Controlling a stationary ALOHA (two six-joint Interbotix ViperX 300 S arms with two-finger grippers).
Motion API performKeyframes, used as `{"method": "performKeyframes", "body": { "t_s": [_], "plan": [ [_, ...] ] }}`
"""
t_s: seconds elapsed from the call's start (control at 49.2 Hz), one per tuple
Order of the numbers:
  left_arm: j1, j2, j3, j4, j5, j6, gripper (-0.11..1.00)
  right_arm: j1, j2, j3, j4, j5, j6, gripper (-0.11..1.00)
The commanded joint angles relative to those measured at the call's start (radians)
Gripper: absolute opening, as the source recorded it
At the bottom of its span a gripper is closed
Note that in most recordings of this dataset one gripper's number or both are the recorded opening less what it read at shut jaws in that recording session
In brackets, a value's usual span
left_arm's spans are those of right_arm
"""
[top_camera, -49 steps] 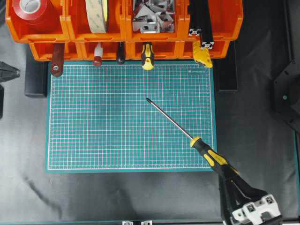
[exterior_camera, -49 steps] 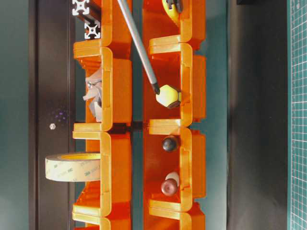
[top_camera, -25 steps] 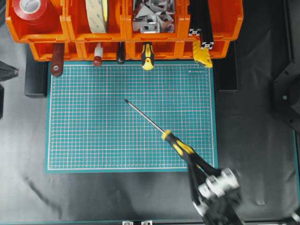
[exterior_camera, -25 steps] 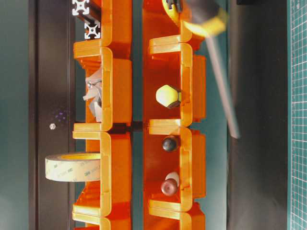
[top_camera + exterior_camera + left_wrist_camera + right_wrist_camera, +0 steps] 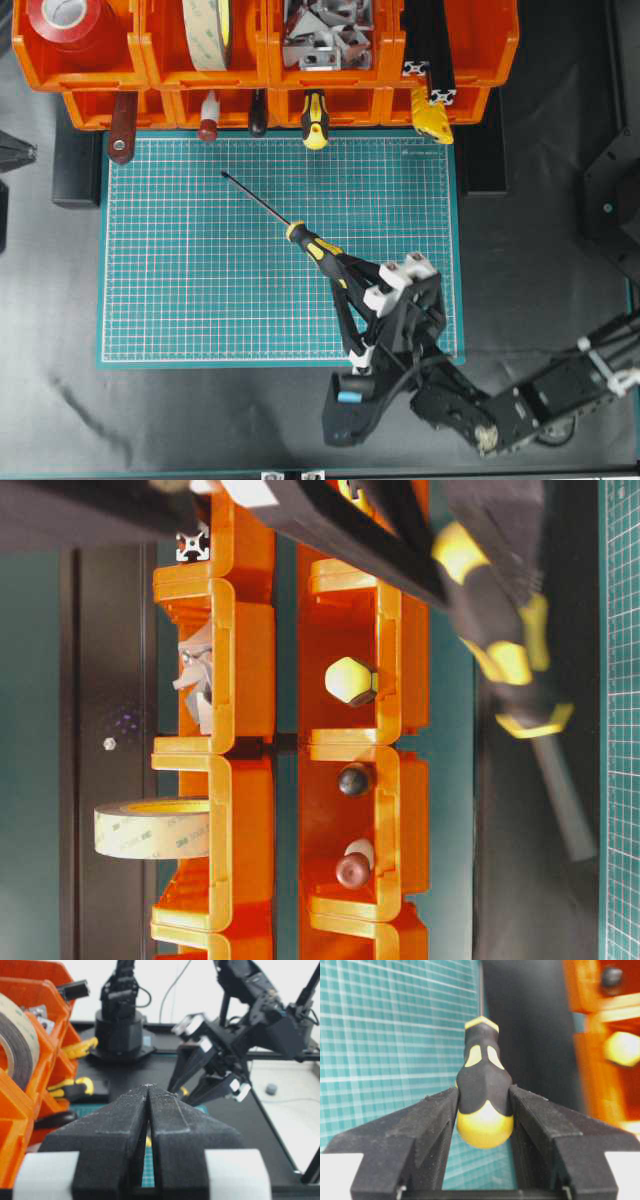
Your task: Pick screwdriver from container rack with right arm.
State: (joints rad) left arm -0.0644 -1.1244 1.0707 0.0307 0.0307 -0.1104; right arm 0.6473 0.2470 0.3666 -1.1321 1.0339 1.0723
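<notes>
We see the right end effector (image 5: pixel 352 283) clamped on the chunky yellow-and-black handle of the screwdriver (image 5: pixel 300 235); in the right wrist view the butt of the handle sits squeezed between the two black fingers (image 5: pixel 410 1135). In the overhead view the screwdriver lies out over the green mat (image 5: pixel 180 280), well clear of the container rack (image 5: pixel 260 65), with its thin silver shaft running up and to the left and its tip in the mat's upper left part. Whether the tool is touching the mat or is held above it we cannot tell. The right arm (image 5: pixel 470 405) reaches in from the lower right corner across the dark surface (image 5: pixel 530 250).

The rack spans the top of the overhead view. Its bins hold a red tape roll (image 5: pixel 70 20), a tan tape roll (image 5: pixel 205 30), metal brackets (image 5: pixel 320 35) and black extrusions (image 5: pixel 425 45). From the lower row hang dark red-handled tools (image 5: pixel 122 125) and a smaller yellow-and-black screwdriver (image 5: pixel 315 120).

The left end effector (image 5: pixel 149 1091) fills the left wrist view, its two fingers pressed together on nothing; in the overhead view only a dark piece of it shows at the left edge
</notes>
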Motion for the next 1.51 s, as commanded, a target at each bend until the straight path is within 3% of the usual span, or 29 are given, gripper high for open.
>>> {"method": "performKeyframes", "body": {
  "t_s": [0.0, 0.244, 0.549, 1.017, 1.058, 1.159, 1.241, 1.485],
  "plan": [
    [-0.003, 0.009, -0.032, 0.003, 0.008, -0.018, 0.00, -0.012, -0.051, 0.026, -0.011, -0.087, 0.052, 0.36],
    [-0.005, 0.012, -0.032, 0.003, 0.017, -0.023, 0.00, -0.038, -0.061, 0.074, -0.011, -0.164, 0.117, 0.35],
    [-0.005, 0.012, -0.032, 0.003, 0.017, -0.023, 0.00, -0.071, -0.054, 0.074, -0.008, -0.327, 0.127, 0.35],
    [-0.005, 0.014, -0.032, 0.003, 0.017, -0.023, 0.00, -0.109, -0.046, 0.091, 0.034, -0.385, 0.130, 0.35],
    [-0.005, 0.014, -0.031, 0.003, 0.017, -0.023, 0.00, -0.110, -0.046, 0.092, 0.037, -0.390, 0.130, 0.39],
    [-0.005, 0.014, -0.031, 0.003, 0.017, -0.023, 0.00, -0.110, -0.044, 0.095, 0.037, -0.397, 0.124, 0.62],
    [-0.005, 0.014, -0.029, 0.003, 0.017, -0.023, 0.00, -0.110, -0.041, 0.101, 0.037, -0.405, 0.129, 0.72],
    [-0.005, 0.014, -0.029, 0.003, 0.018, -0.025, 0.00, -0.110, -0.040, 0.106, 0.037, -0.399, 0.132, 0.76]
  ]
}}
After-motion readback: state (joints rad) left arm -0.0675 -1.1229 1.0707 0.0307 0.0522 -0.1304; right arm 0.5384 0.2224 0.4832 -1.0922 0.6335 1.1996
